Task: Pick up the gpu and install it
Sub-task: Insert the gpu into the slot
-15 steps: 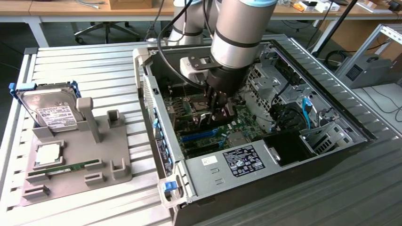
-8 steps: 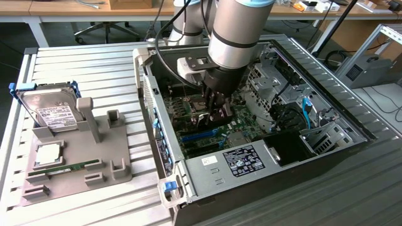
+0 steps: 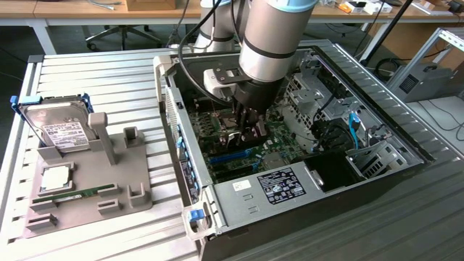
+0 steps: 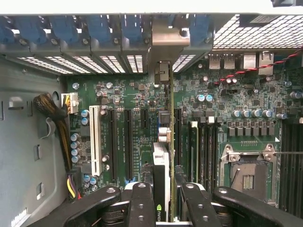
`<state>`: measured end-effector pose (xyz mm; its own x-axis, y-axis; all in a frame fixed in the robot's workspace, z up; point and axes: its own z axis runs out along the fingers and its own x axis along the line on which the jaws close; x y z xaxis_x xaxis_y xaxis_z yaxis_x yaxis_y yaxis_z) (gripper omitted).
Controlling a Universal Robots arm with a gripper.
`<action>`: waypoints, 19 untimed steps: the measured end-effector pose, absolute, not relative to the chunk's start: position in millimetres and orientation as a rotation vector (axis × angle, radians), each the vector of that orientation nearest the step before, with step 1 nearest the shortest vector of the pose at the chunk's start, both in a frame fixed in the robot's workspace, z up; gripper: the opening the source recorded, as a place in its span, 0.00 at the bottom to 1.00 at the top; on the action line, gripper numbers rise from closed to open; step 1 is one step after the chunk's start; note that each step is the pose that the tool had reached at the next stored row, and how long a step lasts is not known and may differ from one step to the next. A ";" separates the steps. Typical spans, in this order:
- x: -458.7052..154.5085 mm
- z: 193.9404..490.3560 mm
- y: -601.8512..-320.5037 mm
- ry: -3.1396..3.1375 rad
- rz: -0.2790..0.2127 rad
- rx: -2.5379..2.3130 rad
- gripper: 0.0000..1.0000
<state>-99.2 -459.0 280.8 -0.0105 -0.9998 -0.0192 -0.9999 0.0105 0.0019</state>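
one slim dark gpu (image 4: 163, 161) | black pincer (image 4: 163, 196) clamped | green motherboard (image 4: 137, 99)

We see slatted grey counter (image 3: 94, 70), wooden desks (image 3: 73, 11) behind, office chair base (image 3: 119, 35) on dark floor (image 3: 14, 41), cardboard box (image 3: 413, 41), grey unit (image 3: 427, 79) at exterior view's right.

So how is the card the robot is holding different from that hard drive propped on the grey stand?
The gpu stands on edge inside the open computer case, clamped in the gripper over the green motherboard; the hard drive leans free on the grey stand outside the case. The gpu is a thin card; the hard drive is a boxy silver block with a white label. Both are computer parts.
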 end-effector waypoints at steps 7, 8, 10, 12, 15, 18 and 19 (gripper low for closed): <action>-99.5 279.3 -460.3 2.224 0.023 -2.201 0.27; -99.4 279.3 -460.5 2.224 0.023 -2.201 0.27; -100.0 278.7 -460.5 2.224 0.023 -2.201 0.27; -100.8 276.9 -460.5 2.224 0.023 -2.201 0.27; -101.3 274.8 -460.6 2.224 0.023 -2.201 0.27; -101.3 272.4 -460.5 2.224 0.023 -2.201 0.27; -101.3 271.3 -460.5 2.224 0.023 -2.201 0.27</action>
<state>-101.3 -460.5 271.3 -0.0106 -0.9998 -0.0192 -0.9999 0.0105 0.0019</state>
